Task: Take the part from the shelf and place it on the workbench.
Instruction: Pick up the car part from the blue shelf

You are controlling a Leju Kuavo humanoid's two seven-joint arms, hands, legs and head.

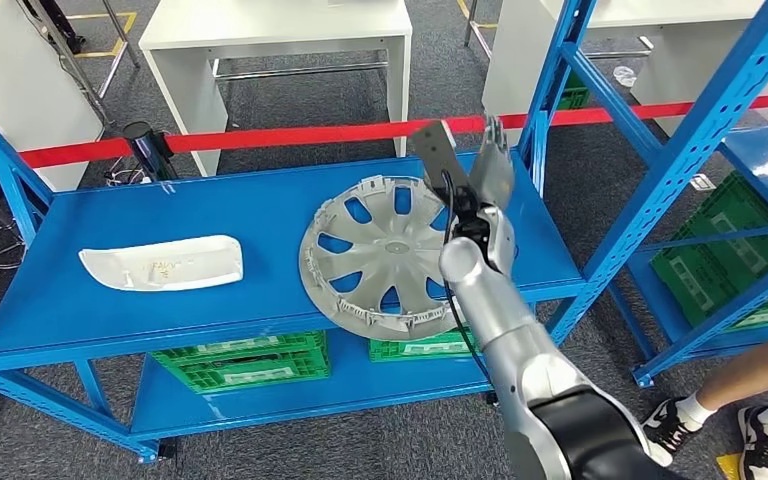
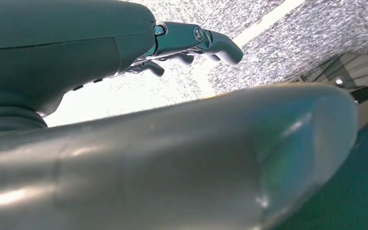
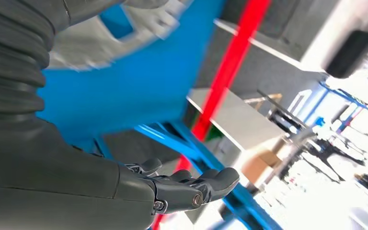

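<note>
A grey wheel cover (image 1: 385, 255) lies flat on the blue shelf (image 1: 230, 205), its front rim hanging past the shelf's front edge. My right hand (image 1: 488, 165) is raised over the cover's far right side, fingers straight and apart, holding nothing. In the right wrist view the fingers (image 3: 191, 187) are extended with the wheel cover (image 3: 120, 33) blurred behind them. A white curved panel (image 1: 163, 263) rests on the shelf's left part. My left hand (image 2: 191, 40) hangs over grey floor, fingers loosely extended and empty.
Green crates (image 1: 245, 360) sit on the lower shelf level. A red barrier tape (image 1: 290, 135) runs behind the shelf, with white tables (image 1: 275, 40) beyond. Another blue rack (image 1: 750, 200) with a green crate stands at right. A person's feet (image 1: 720, 420) are at the lower right.
</note>
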